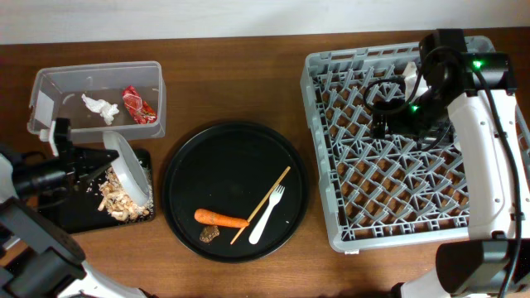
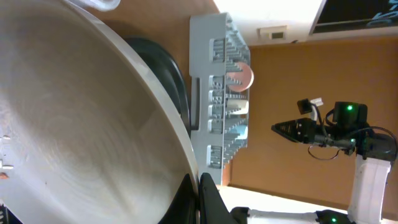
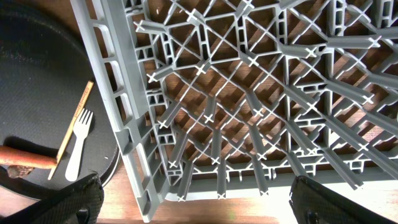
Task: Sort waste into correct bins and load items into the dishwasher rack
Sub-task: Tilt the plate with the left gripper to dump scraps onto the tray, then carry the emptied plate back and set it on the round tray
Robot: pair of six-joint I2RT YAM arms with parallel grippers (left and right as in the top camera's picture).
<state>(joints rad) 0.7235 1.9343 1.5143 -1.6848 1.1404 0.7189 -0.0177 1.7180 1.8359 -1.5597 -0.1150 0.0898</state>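
Observation:
My left gripper (image 1: 106,157) is shut on the rim of the round whitish plate (image 1: 131,172), which is tilted on edge over the shallow black tray (image 1: 74,211). The plate (image 2: 81,112) fills the left half of the left wrist view, its rim pinched in the jaws (image 2: 198,199). Beige food scraps (image 1: 120,203) lie in that tray. The clear tub (image 1: 50,87) holds a white tissue (image 1: 99,108) and a red wrapper (image 1: 139,104). My right gripper (image 1: 383,122) hangs open and empty over the grey rack (image 1: 331,165); its fingers (image 3: 196,205) are spread wide.
The round black tray (image 1: 232,157) holds an orange carrot (image 1: 219,218), a brown lump (image 1: 209,235), a wooden chopstick (image 1: 265,201) and a white fork (image 1: 267,215). A pink bowl (image 2: 239,76) stands in the rack. In the right wrist view, fork (image 3: 78,146) and chopstick (image 3: 74,127) lie left of the rack wall.

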